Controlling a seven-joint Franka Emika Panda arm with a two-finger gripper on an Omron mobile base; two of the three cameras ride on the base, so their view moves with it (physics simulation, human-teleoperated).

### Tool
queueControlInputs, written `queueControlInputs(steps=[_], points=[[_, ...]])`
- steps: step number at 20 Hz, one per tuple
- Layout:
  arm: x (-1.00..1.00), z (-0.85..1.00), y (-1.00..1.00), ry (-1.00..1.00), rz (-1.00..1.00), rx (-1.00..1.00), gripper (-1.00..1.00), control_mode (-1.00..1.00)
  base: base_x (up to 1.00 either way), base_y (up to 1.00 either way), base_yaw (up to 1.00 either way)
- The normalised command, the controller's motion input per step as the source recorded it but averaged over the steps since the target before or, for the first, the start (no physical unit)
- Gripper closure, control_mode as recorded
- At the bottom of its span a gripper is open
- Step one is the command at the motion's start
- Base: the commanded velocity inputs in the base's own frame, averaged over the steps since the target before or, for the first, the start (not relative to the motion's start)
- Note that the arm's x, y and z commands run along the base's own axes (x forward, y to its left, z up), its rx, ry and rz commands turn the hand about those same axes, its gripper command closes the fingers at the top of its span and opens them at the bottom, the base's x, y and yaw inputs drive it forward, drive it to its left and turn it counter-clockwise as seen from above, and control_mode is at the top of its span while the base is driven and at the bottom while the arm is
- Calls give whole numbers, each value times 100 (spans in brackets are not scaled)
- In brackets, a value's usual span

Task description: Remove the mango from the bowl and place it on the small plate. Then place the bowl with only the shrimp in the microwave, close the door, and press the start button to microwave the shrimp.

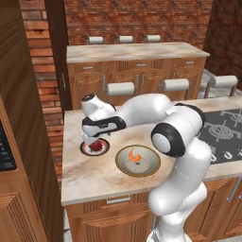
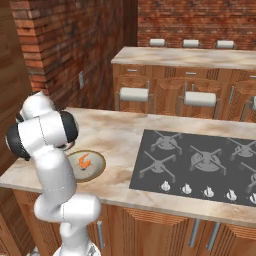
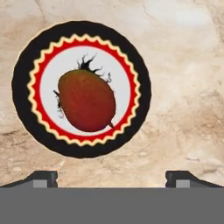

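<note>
The mango (image 3: 86, 101) is lying on the small plate (image 3: 26, 57) near the worktop's left edge. The gripper (image 3: 112, 177) is hovering spread wide, empty. Next comes the bowl (image 1: 124, 165) — rigid, shallow, likely light — best pinched at its rim, keeping the shrimp (image 1: 134, 155) level.

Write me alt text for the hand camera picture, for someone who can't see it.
Seen from straight above, a dark red mango lies in the middle of a small plate with a black edge and a red-and-cream zigzag ring, on a beige marble counter. The two dark fingertips of the open gripper stand wide apart at the bottom.
</note>
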Motion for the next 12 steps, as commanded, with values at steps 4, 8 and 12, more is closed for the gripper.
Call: queueControlInputs(steps=[4, 8, 12], points=[[-69, 49, -63, -9, 0, 12, -100, -100, 0, 0, 0], [-83, 8, -89, -7, -3, 26, -100, -100, 0, 0, 0], [-83, 0, -100, -7, -4, 34, -100, -100, 0, 0, 0]])
